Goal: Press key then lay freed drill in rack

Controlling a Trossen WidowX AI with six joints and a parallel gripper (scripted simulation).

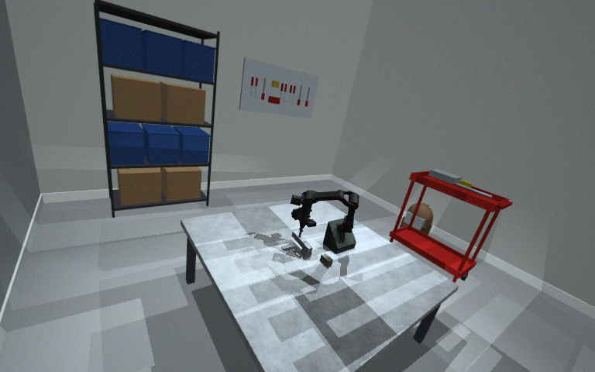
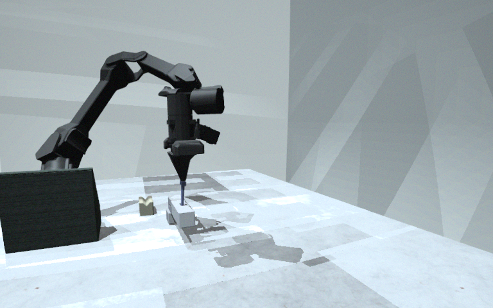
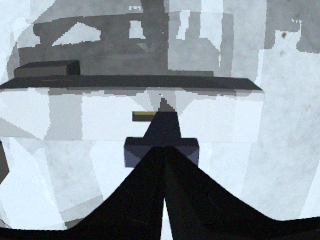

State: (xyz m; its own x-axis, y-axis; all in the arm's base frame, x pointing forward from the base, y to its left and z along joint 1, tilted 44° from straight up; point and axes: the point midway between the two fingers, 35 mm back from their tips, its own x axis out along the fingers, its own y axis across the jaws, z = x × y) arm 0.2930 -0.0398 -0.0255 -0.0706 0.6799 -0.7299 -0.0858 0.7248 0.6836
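Note:
A dark blue key (image 1: 300,232) (image 2: 182,194) (image 3: 167,127) with a wide head stands upright in the top of a long pale grey block (image 1: 306,251) (image 2: 187,219) (image 3: 215,115). My gripper (image 1: 301,225) (image 2: 183,179) (image 3: 162,156) is shut, with nothing between its fingers. Its tips are at the top of the key's head and appear to touch it. A yellow strip (image 3: 143,113) shows in a slot beside the key. I cannot make out the drill; it may be hidden in the block. The beige V-notched rack (image 1: 325,260) (image 2: 146,209) stands apart from the block.
The dark arm base (image 1: 338,237) (image 2: 49,208) stands on the table beside the rack. A small grey piece (image 2: 169,216) (image 3: 47,69) is at the long block's side. A tall shelf (image 1: 159,122) and a red cart (image 1: 438,256) stand beyond the table.

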